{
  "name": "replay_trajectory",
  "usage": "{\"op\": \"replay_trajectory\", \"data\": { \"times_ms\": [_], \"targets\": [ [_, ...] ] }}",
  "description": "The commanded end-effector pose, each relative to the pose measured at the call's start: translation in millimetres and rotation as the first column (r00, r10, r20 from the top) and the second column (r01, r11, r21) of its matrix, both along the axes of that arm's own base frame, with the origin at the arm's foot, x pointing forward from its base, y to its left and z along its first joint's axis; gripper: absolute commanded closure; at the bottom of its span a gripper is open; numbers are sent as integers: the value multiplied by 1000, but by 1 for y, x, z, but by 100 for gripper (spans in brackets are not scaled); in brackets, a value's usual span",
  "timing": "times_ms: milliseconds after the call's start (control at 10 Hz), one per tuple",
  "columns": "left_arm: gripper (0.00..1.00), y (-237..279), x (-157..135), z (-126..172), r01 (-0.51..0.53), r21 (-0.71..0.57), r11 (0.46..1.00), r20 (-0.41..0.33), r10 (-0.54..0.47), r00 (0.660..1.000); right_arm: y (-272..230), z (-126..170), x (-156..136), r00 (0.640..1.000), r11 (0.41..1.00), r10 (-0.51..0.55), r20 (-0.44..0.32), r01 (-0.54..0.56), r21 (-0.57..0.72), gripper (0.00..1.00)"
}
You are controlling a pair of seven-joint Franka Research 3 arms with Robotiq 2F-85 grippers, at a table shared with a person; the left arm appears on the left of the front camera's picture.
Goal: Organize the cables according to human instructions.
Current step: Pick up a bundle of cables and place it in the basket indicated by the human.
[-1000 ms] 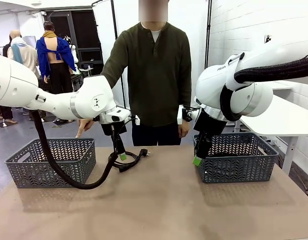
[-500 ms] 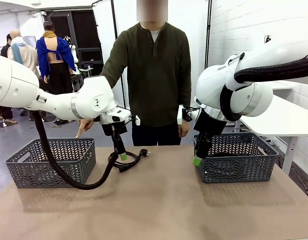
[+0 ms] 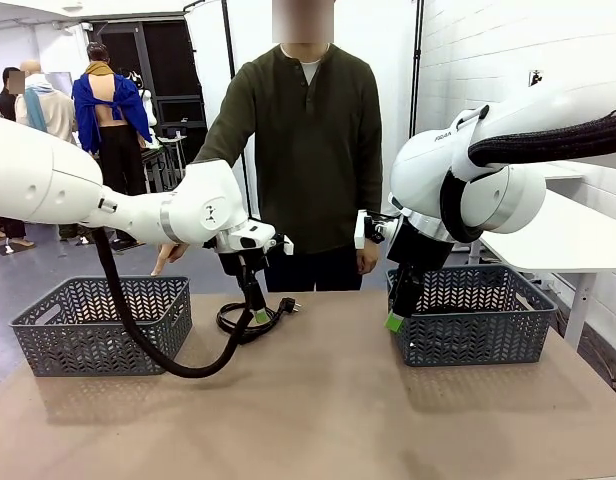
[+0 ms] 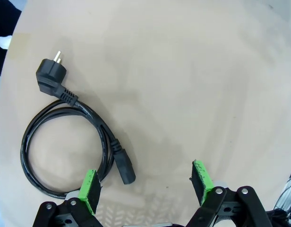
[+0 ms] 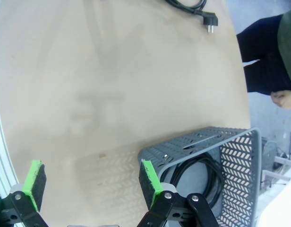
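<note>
One coiled black cable [image 3: 238, 322] lies on the table near the far edge, its angled plug [image 3: 286, 304] sticking out to the right. My left gripper [image 3: 258, 314] hangs just over that coil, jaws open. In the left wrist view the cable [image 4: 39, 142] sits left of centre and its straight connector [image 4: 125, 169] lies just inside the left finger; the left gripper [image 4: 145, 178] holds nothing. My right gripper [image 3: 395, 320] hovers open at the near left corner of the right basket [image 3: 473, 340]. Another cable [image 5: 204, 171] is coiled inside that basket [image 5: 192, 144], beside the right gripper [image 5: 92, 182].
A second grey basket [image 3: 98, 330] stands at the left of the table. The person stands at the far side, one hand [image 3: 168, 257] with a finger pointing down toward the left basket, the other hand [image 3: 367, 258] hanging at the side. The near half of the table is bare.
My left arm has swung a little to the right, bringing its open gripper over the right side of the coil. The right arm and the person have stayed still.
</note>
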State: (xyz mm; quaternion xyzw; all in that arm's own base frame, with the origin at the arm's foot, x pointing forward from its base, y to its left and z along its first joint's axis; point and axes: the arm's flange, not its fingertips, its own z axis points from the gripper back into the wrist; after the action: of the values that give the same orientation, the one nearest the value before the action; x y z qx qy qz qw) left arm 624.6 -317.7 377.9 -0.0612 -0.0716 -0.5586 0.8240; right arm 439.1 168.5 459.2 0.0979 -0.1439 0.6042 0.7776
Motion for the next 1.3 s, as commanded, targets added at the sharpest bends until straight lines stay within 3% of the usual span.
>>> {"op": "replay_trajectory", "data": {
  "times_ms": [0, 300, 1200],
  "targets": [
    [0, -15, 11, -2, -57, 63, 996, -1, 57, 998, 0, 0, 1, 1000, 1000, -1, 4, 1, -9, 0],
    [0, -24, 17, -13, -137, 73, 988, -9, 138, 990, 0, 0, 1, 1000, 1000, -1, 4, 1, -9, 0],
    [0, -22, 43, -39, -210, 83, 974, 14, 210, 978, 0, 0, 1, 1000, 1000, -1, 4, 1, -9, 0]
  ]
}}
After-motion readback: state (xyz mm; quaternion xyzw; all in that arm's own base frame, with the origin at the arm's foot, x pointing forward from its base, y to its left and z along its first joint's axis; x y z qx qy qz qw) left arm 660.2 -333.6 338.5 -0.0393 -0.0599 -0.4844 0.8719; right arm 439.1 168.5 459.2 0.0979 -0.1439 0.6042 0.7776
